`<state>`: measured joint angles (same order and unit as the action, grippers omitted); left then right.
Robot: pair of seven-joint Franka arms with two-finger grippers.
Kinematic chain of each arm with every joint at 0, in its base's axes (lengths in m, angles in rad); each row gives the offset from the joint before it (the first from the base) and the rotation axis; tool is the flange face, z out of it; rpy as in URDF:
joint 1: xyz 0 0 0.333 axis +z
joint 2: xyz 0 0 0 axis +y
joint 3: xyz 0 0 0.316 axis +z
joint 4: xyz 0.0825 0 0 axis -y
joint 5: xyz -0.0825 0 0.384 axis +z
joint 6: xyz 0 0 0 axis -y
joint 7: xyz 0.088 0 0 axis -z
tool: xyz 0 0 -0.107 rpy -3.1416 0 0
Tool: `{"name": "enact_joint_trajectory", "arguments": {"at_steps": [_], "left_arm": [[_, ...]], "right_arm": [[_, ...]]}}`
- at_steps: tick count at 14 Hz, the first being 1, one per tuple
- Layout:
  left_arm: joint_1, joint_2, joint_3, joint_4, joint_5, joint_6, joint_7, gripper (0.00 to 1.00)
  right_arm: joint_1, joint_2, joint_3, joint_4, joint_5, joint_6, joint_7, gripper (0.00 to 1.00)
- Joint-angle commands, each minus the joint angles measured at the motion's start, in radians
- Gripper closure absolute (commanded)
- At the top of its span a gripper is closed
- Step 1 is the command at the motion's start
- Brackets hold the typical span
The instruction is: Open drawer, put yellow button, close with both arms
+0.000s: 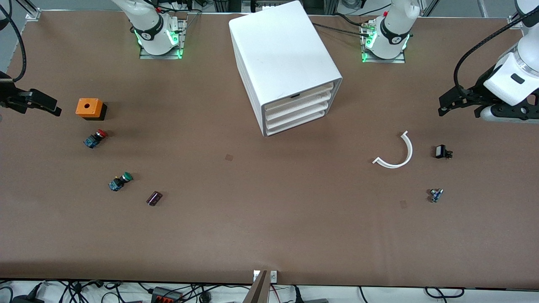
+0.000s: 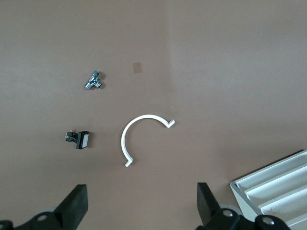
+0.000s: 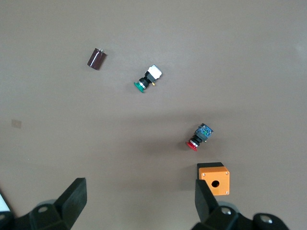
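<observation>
Hovering wide open and empty at opposite table ends, left gripper [image 1: 457, 106] and right gripper [image 1: 40, 105] risk seizing a wrong shut white plastic drawer [image 1: 300, 95]; the yellow button is visible.

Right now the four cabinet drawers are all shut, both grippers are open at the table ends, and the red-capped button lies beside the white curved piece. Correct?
Not quite. The red-capped button lies beside the orange box, as the front view shows; the white curved piece is toward the left arm's end. The cabinet drawers are shut, and the left gripper and right gripper are open.
</observation>
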<state>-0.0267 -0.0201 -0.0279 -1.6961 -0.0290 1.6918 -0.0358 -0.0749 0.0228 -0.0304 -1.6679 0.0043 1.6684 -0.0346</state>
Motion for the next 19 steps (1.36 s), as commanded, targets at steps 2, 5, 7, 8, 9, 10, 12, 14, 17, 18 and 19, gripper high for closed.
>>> {"name": "enact_joint_trajectory", "arguments": {"at_steps": [2, 5, 7, 8, 9, 10, 12, 14, 17, 18, 19], "left_arm": [[-0.001, -0.007, -0.001, -0.002, 0.017, 0.005, 0.008, 0.00], [-0.002, -0.009, -0.009, 0.004, 0.023, 0.000, 0.007, 0.00], [-0.002, -0.006, -0.007, 0.007, 0.023, 0.005, 0.007, 0.00], [-0.002, -0.006, -0.007, 0.007, 0.023, 0.005, 0.007, 0.00], [-0.002, -0.006, -0.007, 0.007, 0.023, 0.005, 0.007, 0.00], [-0.002, -0.006, -0.007, 0.007, 0.023, 0.006, 0.007, 0.00], [-0.001, -0.006, -0.007, 0.007, 0.023, 0.003, 0.007, 0.00], [-0.001, -0.006, -0.007, 0.007, 0.023, 0.003, 0.007, 0.00], [-0.001, -0.007, -0.006, 0.007, 0.023, -0.011, 0.005, 0.00], [-0.002, -0.006, -0.006, 0.007, 0.023, -0.009, 0.005, 0.00], [-0.001, -0.007, -0.006, 0.007, 0.023, -0.011, 0.005, 0.00]], "right_arm": [[0.012, -0.023, 0.004, -0.021, -0.012, 0.005, -0.013, 0.00], [0.015, -0.021, 0.006, -0.023, -0.012, 0.007, -0.013, 0.00], [0.017, -0.017, 0.006, -0.024, -0.012, 0.010, -0.013, 0.00], [0.015, -0.015, 0.006, -0.024, -0.012, 0.010, -0.013, 0.00], [0.015, -0.015, 0.006, -0.026, -0.012, 0.010, -0.015, 0.00], [0.017, -0.015, 0.006, -0.026, -0.012, 0.010, -0.019, 0.00], [0.015, -0.015, 0.006, -0.026, -0.012, 0.010, -0.022, 0.00], [0.015, -0.015, 0.006, -0.026, -0.012, 0.010, -0.033, 0.00], [0.015, -0.015, 0.006, -0.026, -0.012, 0.010, -0.033, 0.00], [0.015, -0.015, 0.006, -0.026, -0.012, 0.010, -0.033, 0.00], [0.015, -0.015, 0.006, -0.026, -0.012, 0.010, -0.033, 0.00]]}}
